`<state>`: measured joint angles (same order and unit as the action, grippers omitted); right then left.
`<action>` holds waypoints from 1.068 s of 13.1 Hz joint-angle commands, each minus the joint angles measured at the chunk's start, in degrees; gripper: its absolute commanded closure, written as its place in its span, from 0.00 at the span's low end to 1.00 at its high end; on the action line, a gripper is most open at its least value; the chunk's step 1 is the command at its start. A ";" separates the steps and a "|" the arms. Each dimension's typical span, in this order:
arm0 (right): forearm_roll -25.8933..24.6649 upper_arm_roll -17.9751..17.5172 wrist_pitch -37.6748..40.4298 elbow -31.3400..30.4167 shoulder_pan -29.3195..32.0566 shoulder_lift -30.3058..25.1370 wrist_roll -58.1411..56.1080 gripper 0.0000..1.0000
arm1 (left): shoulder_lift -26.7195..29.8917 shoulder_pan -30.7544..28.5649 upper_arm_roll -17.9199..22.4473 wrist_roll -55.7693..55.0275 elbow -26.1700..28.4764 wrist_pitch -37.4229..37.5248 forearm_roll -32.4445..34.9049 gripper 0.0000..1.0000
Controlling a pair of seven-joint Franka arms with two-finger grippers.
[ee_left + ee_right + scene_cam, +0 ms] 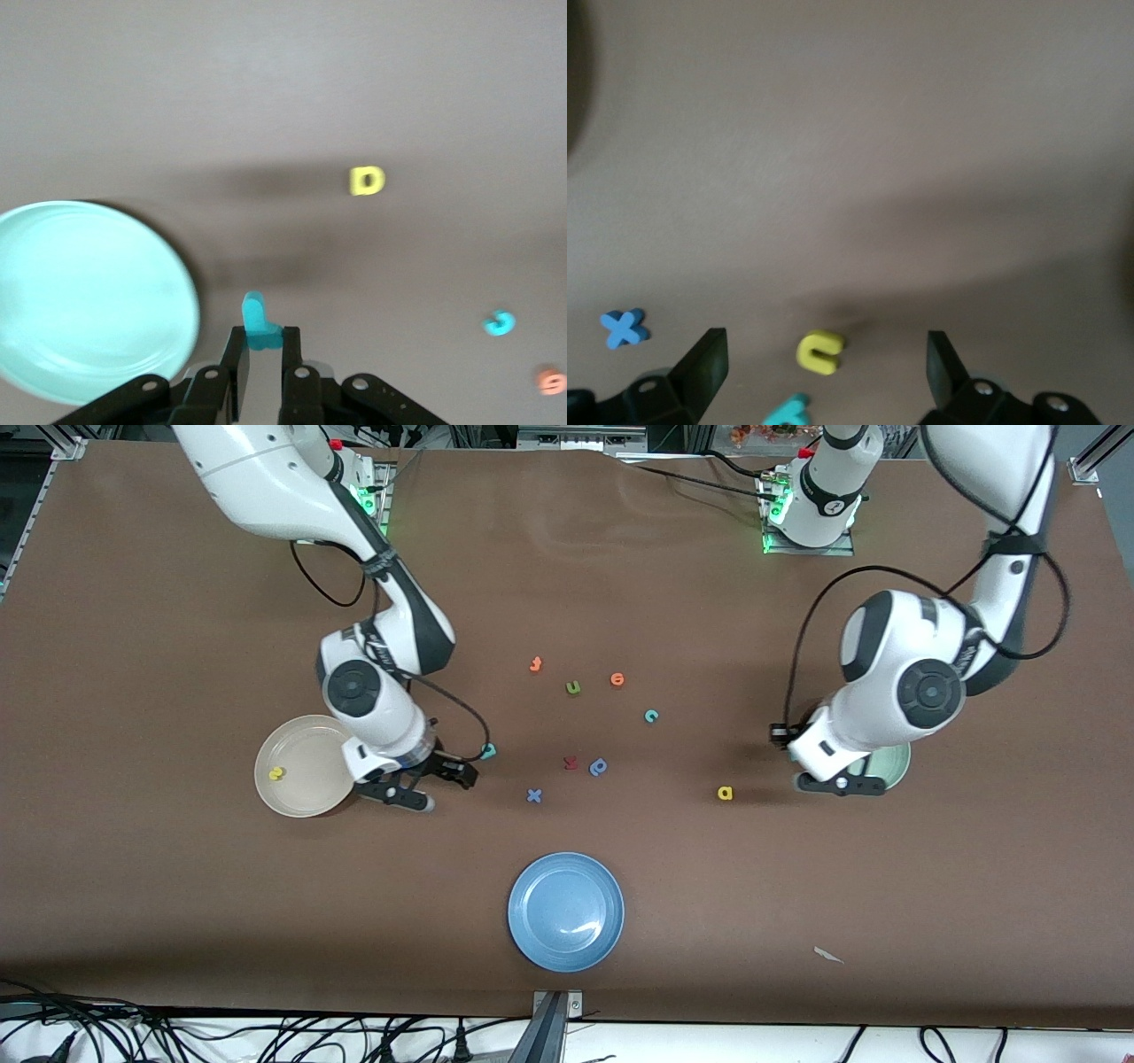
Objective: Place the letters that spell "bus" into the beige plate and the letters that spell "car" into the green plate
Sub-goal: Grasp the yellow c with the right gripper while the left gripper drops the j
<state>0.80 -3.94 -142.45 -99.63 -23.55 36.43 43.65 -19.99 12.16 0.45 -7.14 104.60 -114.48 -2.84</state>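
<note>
Between the closed fingers of the left hand (264, 354) sits a small teal foam letter (259, 324), held beside the rim of the round pale mint-green plate (89, 301); its shape suggests the "r", though this cannot be confirmed. The right hand (824, 372) stands wide open and empty, low over a small yellow foam "u" (819, 351), with a teal foam letter (788, 412) just beside it and a blue foam "x" (623, 328) near. The round beige plate (301, 775) adjoins this hand and already contains a yellow foam "s" (276, 774). A yellow foam "a" (725, 793) and teal foam "c" (651, 716) lie loose on the brown surface (177, 868).

Risk: release before the left hand is over the green plate would likely drop the letter onto the surface. The right hand, closing, may catch the adjacent teal letter together with the "u".

In the front view the right hand hides the "u" and the left arm covers most of the green plate; the wrist views show both.
</note>
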 commanded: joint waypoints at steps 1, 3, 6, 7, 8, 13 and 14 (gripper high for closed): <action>0.25 0.16 0.16 1.81 -0.53 1.97 6.77 0.01 | 3.81 -1.87 -0.36 2.56 3.94 1.45 4.24 1.00; 0.08 0.16 0.16 1.81 -1.58 3.11 10.30 0.01 | 3.90 -2.92 0.95 5.28 5.17 1.72 6.17 1.00; 0.17 0.16 0.16 1.98 -1.59 4.52 14.69 0.01 | 3.90 -3.54 2.45 6.96 8.24 -0.73 9.58 1.00; 0.51 0.16 0.16 2.07 -1.68 4.70 14.97 0.01 | 3.81 -4.33 2.63 7.14 9.73 -3.09 11.52 1.00; 0.52 0.16 0.16 2.07 -1.68 5.22 15.06 0.02 | 3.64 -5.47 2.71 7.84 11.49 -5.99 12.41 1.00; 0.61 0.16 0.33 1.98 -2.29 5.49 15.76 0.24 | 2.23 -6.80 4.74 12.77 15.90 -14.81 12.77 0.76; 0.61 0.16 0.33 1.98 -2.38 5.58 15.67 0.33 | 2.23 -6.88 4.74 12.68 16.60 -14.81 12.51 0.54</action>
<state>0.82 -3.93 -142.53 -99.25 -25.31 41.04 58.52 -18.26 5.17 5.25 4.81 120.07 -128.56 8.55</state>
